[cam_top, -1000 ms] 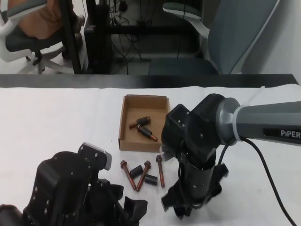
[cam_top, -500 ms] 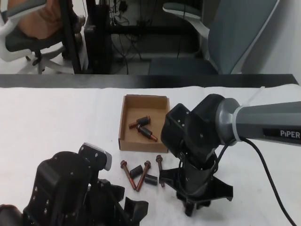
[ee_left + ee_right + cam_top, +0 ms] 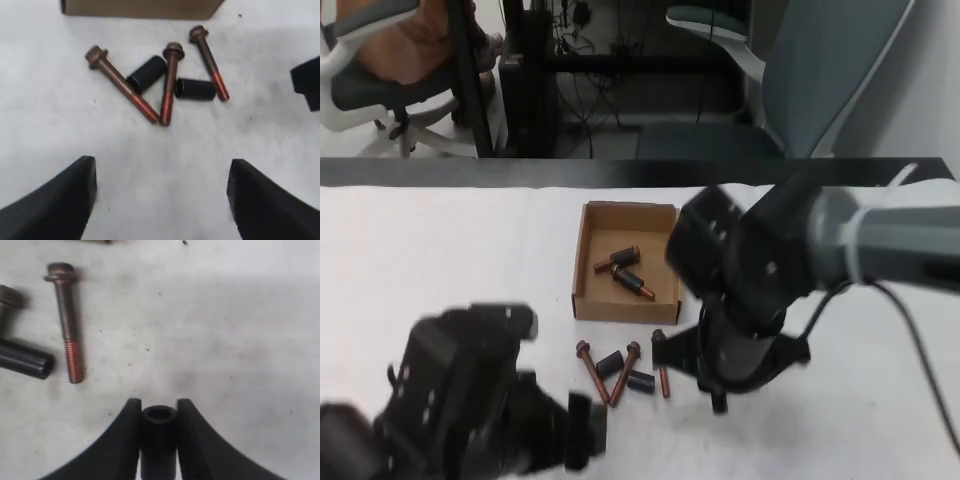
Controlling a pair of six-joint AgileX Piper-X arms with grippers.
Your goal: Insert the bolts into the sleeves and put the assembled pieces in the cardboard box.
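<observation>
My right gripper (image 3: 159, 406) is shut on a black sleeve (image 3: 159, 440), held upright just above the white bench. Beside it lie a copper bolt (image 3: 67, 320) and another black sleeve (image 3: 22, 360). In the high view the right gripper (image 3: 718, 398) hangs to the right of the loose parts. My left gripper (image 3: 161, 161) is open and holds nothing, on the near side of three bolts (image 3: 122, 85) (image 3: 170, 82) (image 3: 209, 62) and two sleeves (image 3: 147, 74) (image 3: 196, 89). The cardboard box (image 3: 588, 262) behind them holds two assembled pieces (image 3: 617, 259) (image 3: 635, 283).
The white cloth (image 3: 440, 260) covers the bench, bare to the left and right of the box. A dark part of the right arm (image 3: 307, 87) shows in the left wrist view. Office chairs (image 3: 800, 70) stand behind the bench's far edge.
The right arm has risen and swung back toward the box with its gripper. The left arm has shifted to the left in the high view.
</observation>
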